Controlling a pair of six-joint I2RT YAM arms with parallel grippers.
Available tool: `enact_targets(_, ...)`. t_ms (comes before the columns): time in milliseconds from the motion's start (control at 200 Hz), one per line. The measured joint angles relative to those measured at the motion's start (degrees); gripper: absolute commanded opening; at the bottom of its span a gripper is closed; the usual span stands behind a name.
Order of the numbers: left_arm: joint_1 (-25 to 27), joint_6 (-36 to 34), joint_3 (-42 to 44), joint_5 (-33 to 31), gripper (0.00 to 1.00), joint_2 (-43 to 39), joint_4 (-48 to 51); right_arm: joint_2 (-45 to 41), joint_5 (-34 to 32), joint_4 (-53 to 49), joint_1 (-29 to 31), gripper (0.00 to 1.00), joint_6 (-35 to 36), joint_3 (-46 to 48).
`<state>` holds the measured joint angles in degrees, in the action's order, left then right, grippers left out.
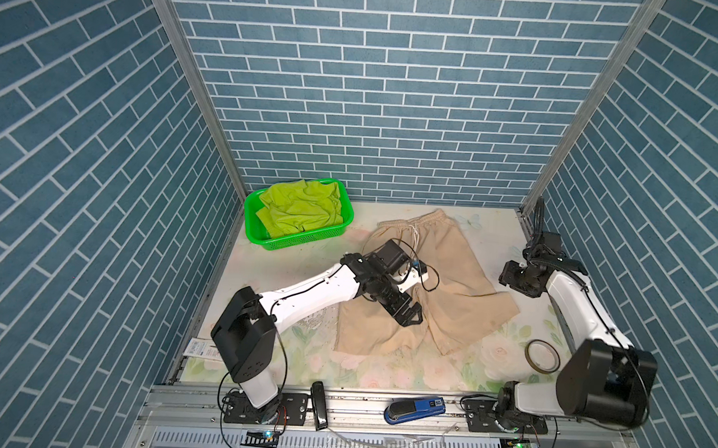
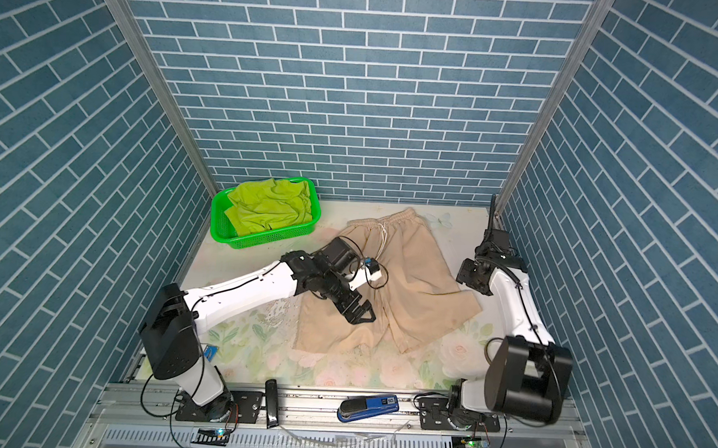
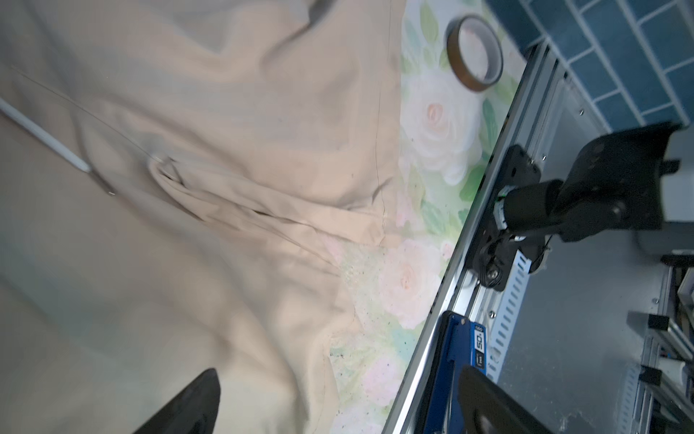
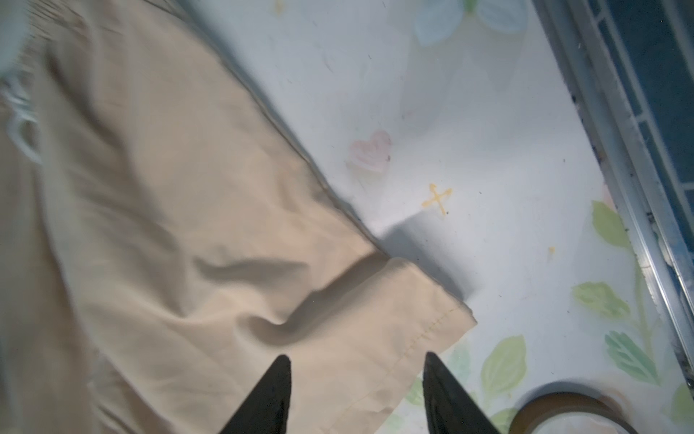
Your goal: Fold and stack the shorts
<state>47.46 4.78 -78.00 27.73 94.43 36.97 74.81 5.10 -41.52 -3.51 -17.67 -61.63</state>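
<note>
The left arm (image 1: 312, 291) hides part of the beige shorts (image 1: 450, 279), spread at the centre of both top views. The left gripper (image 1: 412, 321) is over them, jaws wide apart, empty. The right gripper (image 4: 356, 360) stands released above a hem corner. A tape roll (image 1: 543, 356) lies at lower right. The green basket (image 1: 306, 240), upper left, holds the crumpled lime green shorts (image 1: 299, 208).

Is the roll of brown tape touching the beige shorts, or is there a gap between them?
Apart. In the left wrist view a strip of flowered table shows between the tape roll and the beige shorts.
</note>
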Motion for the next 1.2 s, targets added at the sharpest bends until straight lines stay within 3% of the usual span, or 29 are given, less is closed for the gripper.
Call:
enact_targets(135,-8.7,2.8,0.2,-5.0,1.0,-3.5,-0.2,-11.8,3.1,1.5,16.6,0.54,-3.2,6.9)
enact_targets(305,-19.7,6.8,6.5,-11.2,1.0,-5.3,-2.3,-19.2,5.9,4.1,37.9,0.54,-10.2,20.6)
enact_targets(455,-21.1,9.4,15.7,-11.8,1.0,-11.0,-3.2,-21.0,4.9,8.5,53.3,0.55,-16.1,27.6)
enact_targets(640,-21.4,11.0,20.7,-13.0,1.0,-17.4,-3.3,-10.3,-5.2,11.0,69.7,0.58,-18.6,25.0)
enact_targets(775,-22.0,11.6,23.6,-13.7,1.0,-21.6,-2.5,-2.3,-13.5,10.9,73.7,0.58,-18.7,21.6)
enact_targets(990,-23.9,11.5,24.3,-14.7,1.0,-25.3,-0.6,5.1,-23.6,11.9,74.4,0.52,-19.5,20.8)
enact_targets(1095,-24.1,11.5,24.4,-14.7,1.0,-25.5,-0.3,7.8,-27.1,12.5,74.4,0.41,-20.2,19.9)
enact_targets(1200,-24.1,11.5,24.7,-14.6,1.0,-25.5,-0.3,10.0,-29.2,12.7,74.4,0.18,-21.0,18.6)
